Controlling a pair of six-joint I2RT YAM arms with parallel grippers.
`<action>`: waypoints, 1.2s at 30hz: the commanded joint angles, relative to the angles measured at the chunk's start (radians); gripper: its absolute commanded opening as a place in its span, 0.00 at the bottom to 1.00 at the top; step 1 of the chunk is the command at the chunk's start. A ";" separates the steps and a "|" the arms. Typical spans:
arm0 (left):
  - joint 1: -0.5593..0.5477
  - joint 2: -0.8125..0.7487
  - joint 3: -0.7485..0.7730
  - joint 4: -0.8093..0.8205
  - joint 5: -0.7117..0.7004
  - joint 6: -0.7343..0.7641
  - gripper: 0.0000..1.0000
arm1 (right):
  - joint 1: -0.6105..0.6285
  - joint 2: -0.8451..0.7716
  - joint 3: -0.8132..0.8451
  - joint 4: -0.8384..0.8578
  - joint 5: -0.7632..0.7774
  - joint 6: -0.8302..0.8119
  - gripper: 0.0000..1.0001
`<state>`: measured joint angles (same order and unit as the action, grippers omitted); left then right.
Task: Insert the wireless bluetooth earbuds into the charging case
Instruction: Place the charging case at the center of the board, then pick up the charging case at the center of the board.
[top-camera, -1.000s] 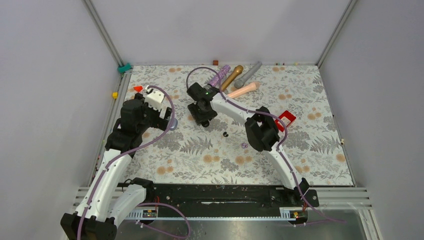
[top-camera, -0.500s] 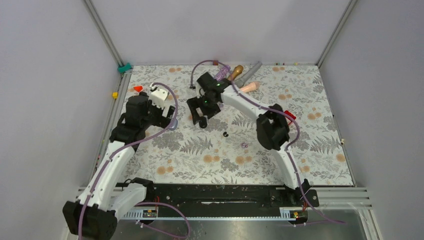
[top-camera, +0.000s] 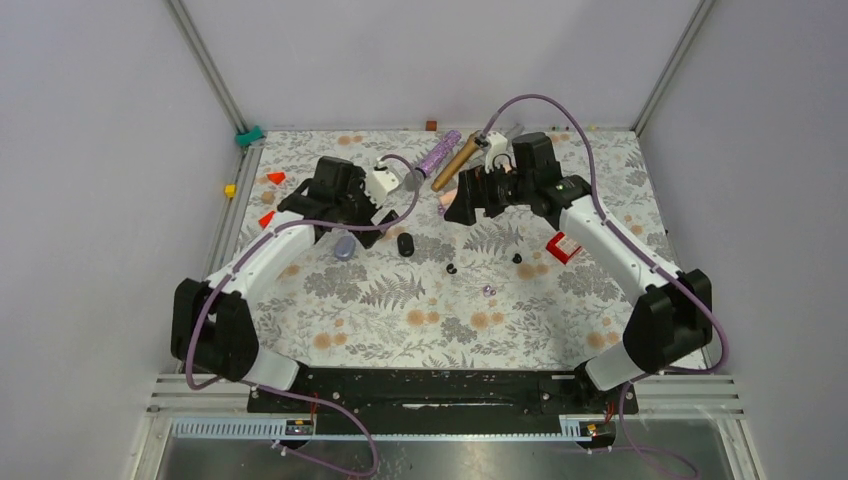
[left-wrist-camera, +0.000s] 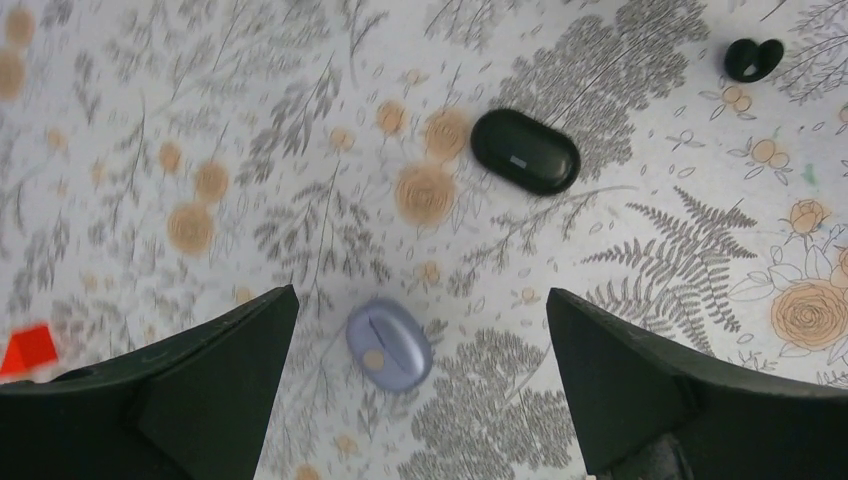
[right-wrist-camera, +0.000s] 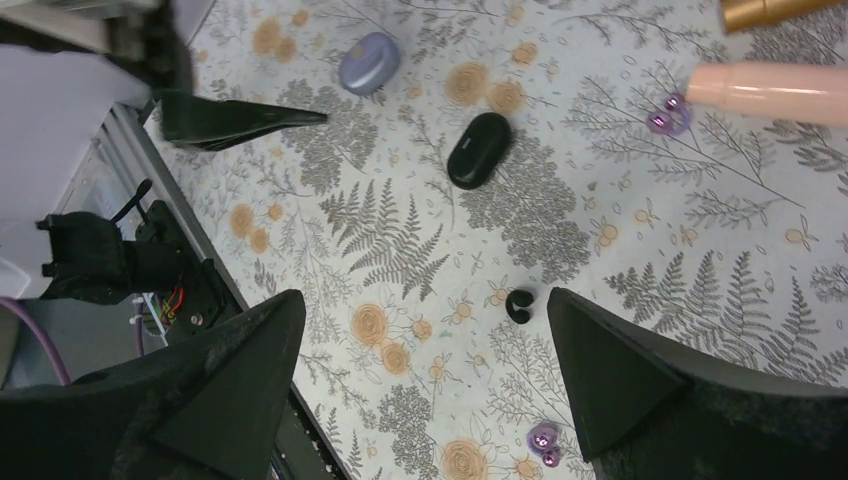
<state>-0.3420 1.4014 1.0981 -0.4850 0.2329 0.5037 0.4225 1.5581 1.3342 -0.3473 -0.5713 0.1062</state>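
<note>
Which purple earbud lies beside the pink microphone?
The purple earbud at the pink microphone's end, top right of the right wrist view; the other lies lower down.

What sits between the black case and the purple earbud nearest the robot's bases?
A black earbud, apart from both the black case and the purple earbud; the right wrist view shows it.

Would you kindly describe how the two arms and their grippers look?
The left arm and right arm have white links and bulky black joints. A purple cable runs along each, looping free near the wrist. A white block sits at each wrist. The fingers are matte black wedges tapering to points.
</note>
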 joint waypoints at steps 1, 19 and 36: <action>-0.027 0.120 0.119 -0.007 0.147 0.170 0.99 | 0.009 -0.082 -0.051 0.112 -0.036 -0.035 1.00; -0.114 0.523 0.403 -0.270 0.132 0.329 0.99 | -0.182 -0.190 -0.124 0.277 -0.226 0.165 0.99; -0.136 0.659 0.499 -0.348 0.128 0.301 0.93 | -0.244 -0.223 -0.171 0.399 -0.281 0.256 0.99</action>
<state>-0.4721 2.0491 1.5612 -0.8253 0.3328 0.8074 0.1879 1.3834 1.1652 -0.0204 -0.8124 0.3378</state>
